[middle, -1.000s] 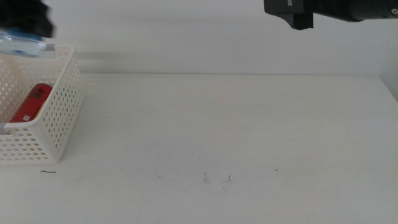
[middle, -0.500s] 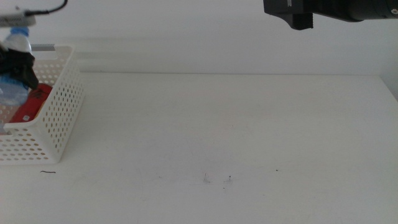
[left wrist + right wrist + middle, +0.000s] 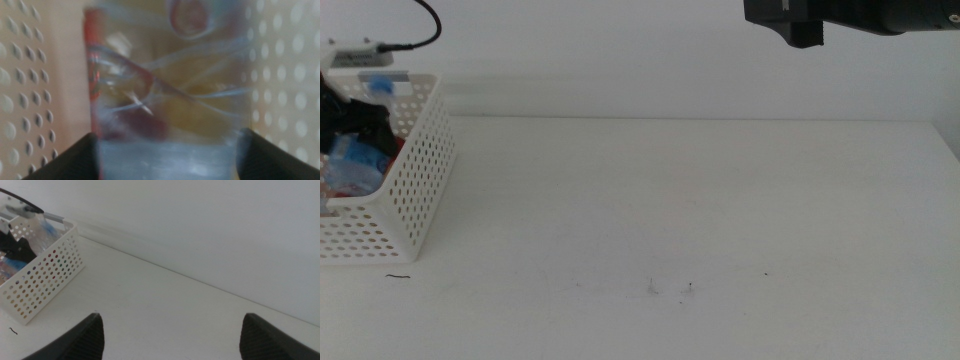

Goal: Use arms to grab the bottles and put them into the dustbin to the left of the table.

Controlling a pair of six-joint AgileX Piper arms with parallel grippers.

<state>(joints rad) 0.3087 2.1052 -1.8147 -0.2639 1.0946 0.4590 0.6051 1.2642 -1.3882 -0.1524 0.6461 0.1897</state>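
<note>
Lowered deeper into the dustbin [image 3: 415, 190], left pincer [image 3: 167, 145] pinches the water bottle [image 3: 170, 85] (right pincer [image 3: 170, 332] spread).

My left gripper [image 3: 350, 120] sits down inside the white basket [image 3: 415, 190] at the far left of the table [image 3: 700, 210], with its white bracket and a black cable above the rim. It holds the clear blue water bottle [image 3: 355, 160], blue cap up near the rim, body tilted inside the basket. A bit of red shows behind it, hard to tell what. My right arm [image 3: 840, 18] hangs high at the top right, well apart from the basket; its jaws are hard to read. Small dark specks [image 3: 688, 288] lie on the near tabletop, and a short dark squiggle [image 3: 397, 277] just in front of the basket.
</note>
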